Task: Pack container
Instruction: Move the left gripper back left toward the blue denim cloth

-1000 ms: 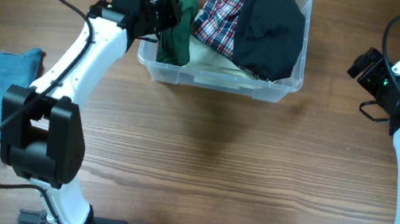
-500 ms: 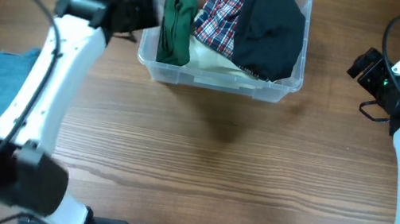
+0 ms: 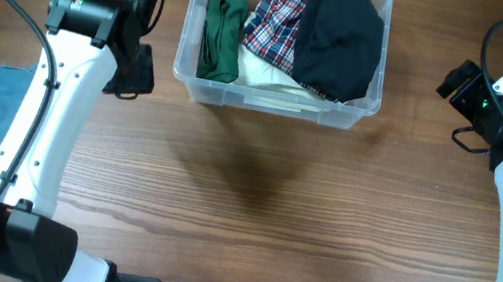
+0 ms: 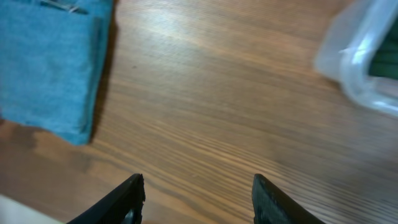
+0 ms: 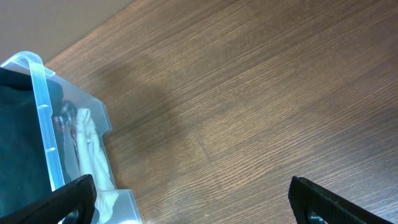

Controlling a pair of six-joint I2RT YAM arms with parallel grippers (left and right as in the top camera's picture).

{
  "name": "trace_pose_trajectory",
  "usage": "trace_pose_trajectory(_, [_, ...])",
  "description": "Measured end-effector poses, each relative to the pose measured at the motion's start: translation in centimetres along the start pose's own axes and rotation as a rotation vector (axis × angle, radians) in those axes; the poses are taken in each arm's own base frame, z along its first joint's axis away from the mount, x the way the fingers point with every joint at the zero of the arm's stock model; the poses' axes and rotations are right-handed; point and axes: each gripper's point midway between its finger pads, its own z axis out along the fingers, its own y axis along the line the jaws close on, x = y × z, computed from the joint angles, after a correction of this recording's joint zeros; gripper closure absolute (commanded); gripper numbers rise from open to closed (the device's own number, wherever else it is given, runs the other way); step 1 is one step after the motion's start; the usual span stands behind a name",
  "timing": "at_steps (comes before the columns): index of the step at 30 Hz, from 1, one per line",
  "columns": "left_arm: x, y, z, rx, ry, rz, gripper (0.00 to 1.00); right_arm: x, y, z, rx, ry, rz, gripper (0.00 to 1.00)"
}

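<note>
Clearly, the container (image 3: 267, 106) lies just right of the empty left hand (image 4: 198, 190).

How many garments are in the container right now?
4: green garment at the left end of the container, plaid garment in the middle, black garment at the right, cream garment beneath them. More may be hidden.

Bright, even light falls from above, leaving only soft grey shadows on the table (image 3: 267, 235) just near of the container (image 3: 362, 113). The left wrist view is smeared throughout, the blue cloth (image 4: 50, 62) soft-edged, with a pale sheen on the far wood. The right wrist view is sharp.
</note>
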Motion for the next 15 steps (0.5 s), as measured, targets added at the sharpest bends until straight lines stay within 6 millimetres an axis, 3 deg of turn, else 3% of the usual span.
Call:
trace_pose_trajectory(7, [0.9,3.2,3.3,-0.156,0.030,-0.059,0.43,0.0,0.0,0.0,0.000,0.000,0.000,0.00])
trace_pose_trajectory(9, [1.0,4.3,4.8,-0.209,0.026,-0.077,0.34,0.0,0.0,0.0,0.000,0.000,0.000,0.00])
trace_pose_trajectory(13, [0.7,5.8,8.2,-0.274,-0.015,-0.116,0.00,0.0,0.0,0.0,0.000,-0.001,0.000,0.00])
trace_pose_trajectory(15, [0.6,6.2,9.5,-0.287,-0.029,-0.113,0.00,0.0,0.0,0.0,0.000,0.000,0.000,0.00])
